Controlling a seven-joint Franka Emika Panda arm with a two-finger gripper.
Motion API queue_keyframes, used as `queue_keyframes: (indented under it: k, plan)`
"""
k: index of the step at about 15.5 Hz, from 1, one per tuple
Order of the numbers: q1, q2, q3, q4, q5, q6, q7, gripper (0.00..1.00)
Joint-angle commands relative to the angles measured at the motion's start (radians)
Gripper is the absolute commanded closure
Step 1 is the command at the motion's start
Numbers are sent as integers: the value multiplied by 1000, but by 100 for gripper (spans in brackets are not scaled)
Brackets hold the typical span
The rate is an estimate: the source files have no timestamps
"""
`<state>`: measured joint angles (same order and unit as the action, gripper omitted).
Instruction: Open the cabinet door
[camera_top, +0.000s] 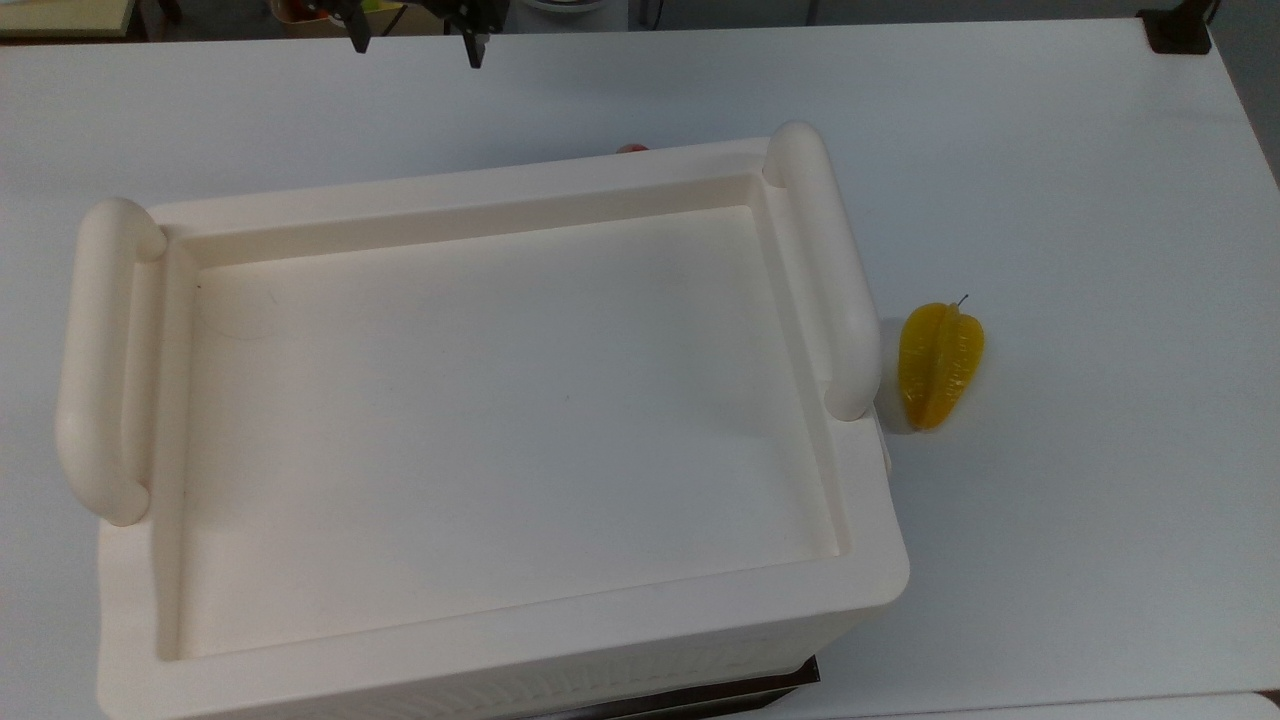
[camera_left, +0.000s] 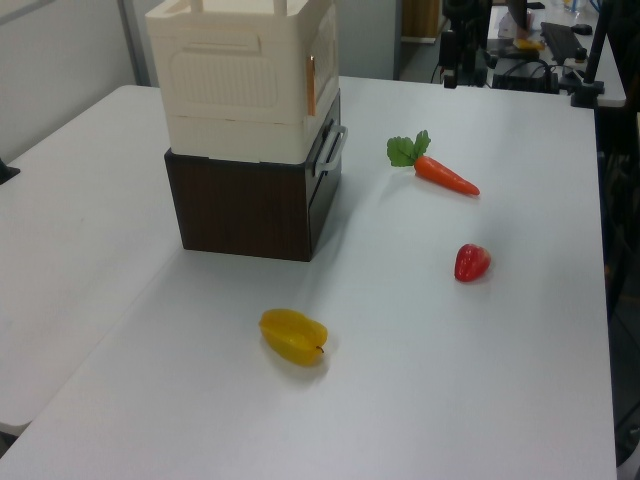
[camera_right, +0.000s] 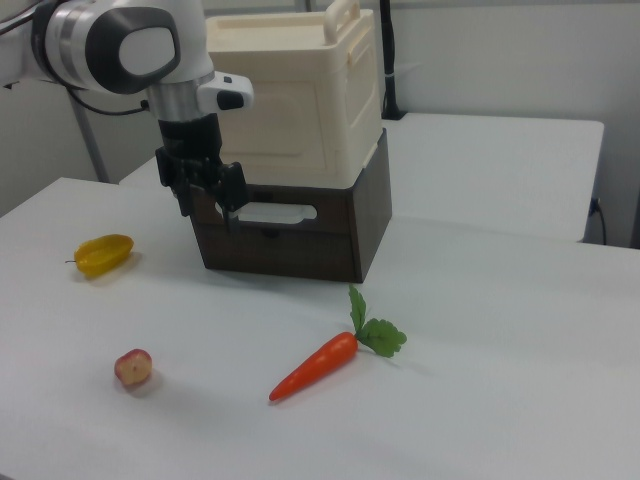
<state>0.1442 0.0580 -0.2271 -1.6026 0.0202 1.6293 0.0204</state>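
Dark brown cabinet door (camera_right: 285, 110) is shut, so I should bring my spread black pincer (camera_right: 207, 195) squarely to its edge and pull slowly outward.

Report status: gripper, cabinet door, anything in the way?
Gripper open, holding nothing, hovering in front of the cabinet. Cabinet door looks shut, untouched. Carrot, red fruit and yellow starfruit lie apart on the table, off its path.
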Motion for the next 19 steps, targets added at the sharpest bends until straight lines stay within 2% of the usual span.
queue_keyframes:
  k: [1,6,11,14,17,19]
  plan:
    - [3,-39,-6,0,-5,-28,-11,0]
    - [3,-29,-11,3,4,-20,-20,0]
    - [3,-27,-12,1,84,18,-26,0]
    - [3,-15,-12,0,118,53,-117,0]
    - [21,-4,-3,1,125,114,-154,0]
    - [61,-1,-1,0,127,171,-169,0]
